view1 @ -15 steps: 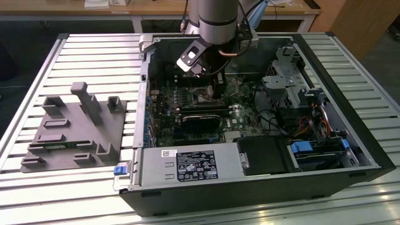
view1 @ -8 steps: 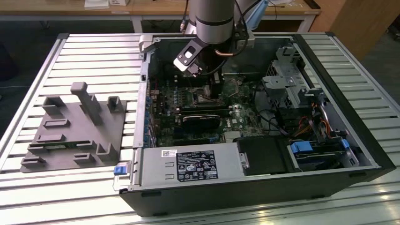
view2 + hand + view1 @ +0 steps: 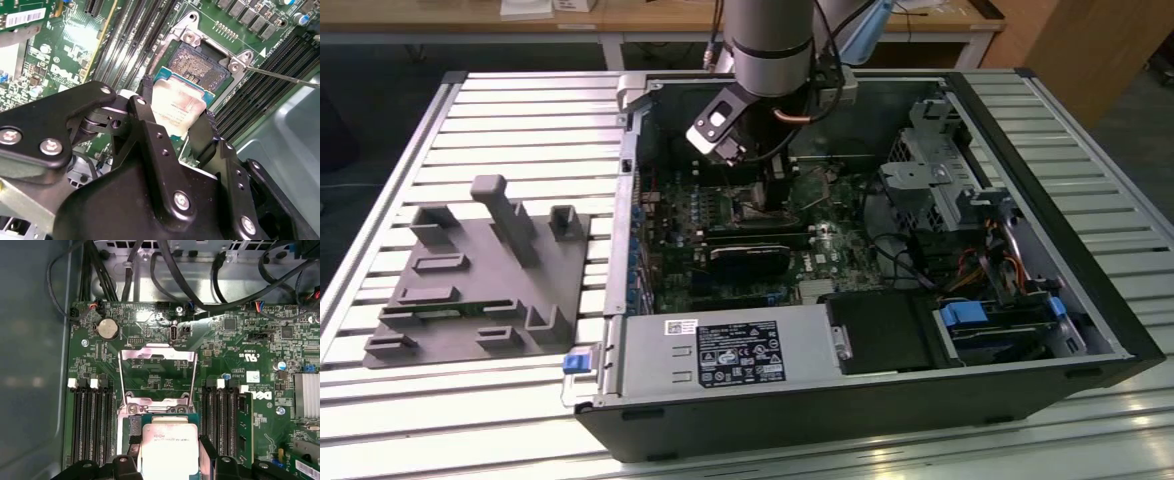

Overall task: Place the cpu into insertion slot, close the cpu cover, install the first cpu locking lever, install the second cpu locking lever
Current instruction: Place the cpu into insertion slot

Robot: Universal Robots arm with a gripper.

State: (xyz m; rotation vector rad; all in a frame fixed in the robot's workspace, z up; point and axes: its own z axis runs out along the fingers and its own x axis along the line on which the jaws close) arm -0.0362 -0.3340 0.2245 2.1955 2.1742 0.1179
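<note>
You have the gripper [image 3: 176, 112] clamped on the cpu [image 3: 172, 97], held close over the insertion slot [image 3: 200, 67], and the cpu cover [image 3: 156, 354] is swung open. The open computer case [image 3: 854, 410] lies on a slatted metal table [image 3: 507, 110] beside a grey fixture [image 3: 480, 280]. A wooden bench [image 3: 654, 15] stands behind.

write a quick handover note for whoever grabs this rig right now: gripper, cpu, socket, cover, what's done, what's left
The gripper is shut on the cpu, with a finger on each side.
The cpu hangs just over the insertion slot, covering part of it. It looks not yet seated, and the slot's dark centre is exposed.
The cpu cover is swung open, away from the slot.
A locking lever stands released beside the slot.
Done: the cpu is gripped and at the slot.
Left: seating the cpu, closing the cover, both levers.
</note>
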